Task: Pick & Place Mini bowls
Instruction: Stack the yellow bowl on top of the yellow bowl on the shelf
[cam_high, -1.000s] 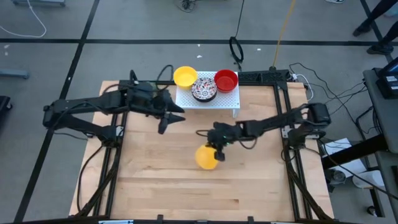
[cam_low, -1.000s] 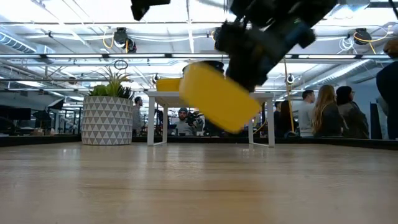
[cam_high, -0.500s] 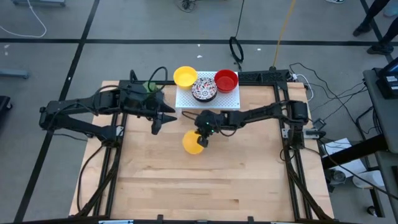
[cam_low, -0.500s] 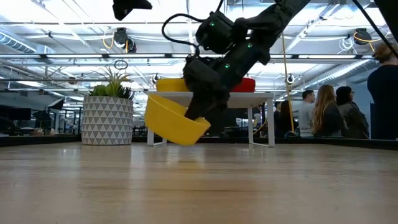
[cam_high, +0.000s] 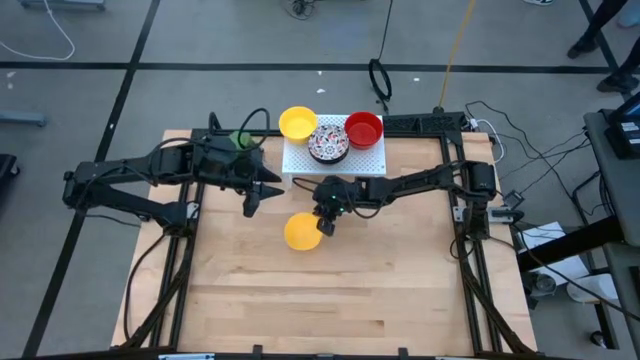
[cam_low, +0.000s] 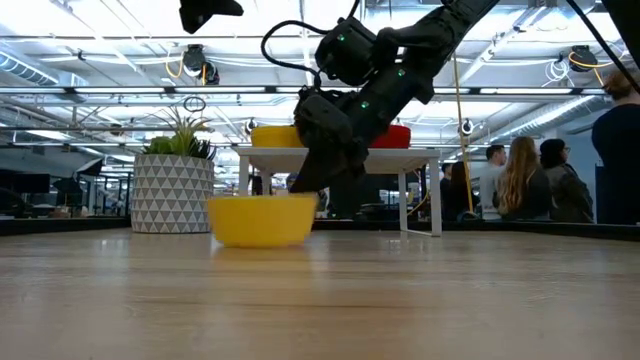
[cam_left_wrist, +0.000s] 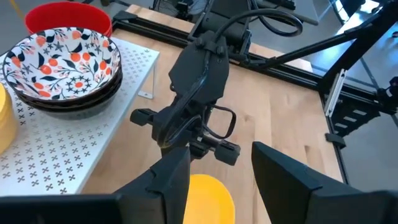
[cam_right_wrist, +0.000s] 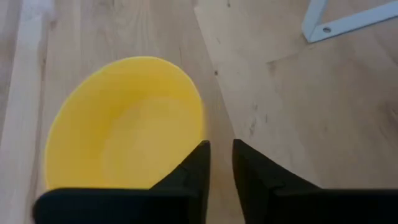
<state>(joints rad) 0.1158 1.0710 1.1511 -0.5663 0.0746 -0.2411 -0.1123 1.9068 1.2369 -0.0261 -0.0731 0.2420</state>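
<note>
Lowered since half a second ago, the yellow bowl (cam_high: 302, 231) is now set upright on the table (cam_high: 400, 300), in front of the white rack (cam_high: 370, 160). Its rim has just been released by the right gripper (cam_high: 321, 224) — fingers nearly together. The left gripper (cam_high: 254, 196) is held spread above the table, just left of the rack.

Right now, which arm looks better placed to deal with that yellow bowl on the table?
The right gripper: it sits at the rim of the yellow bowl. The left gripper hovers apart, open.
</note>
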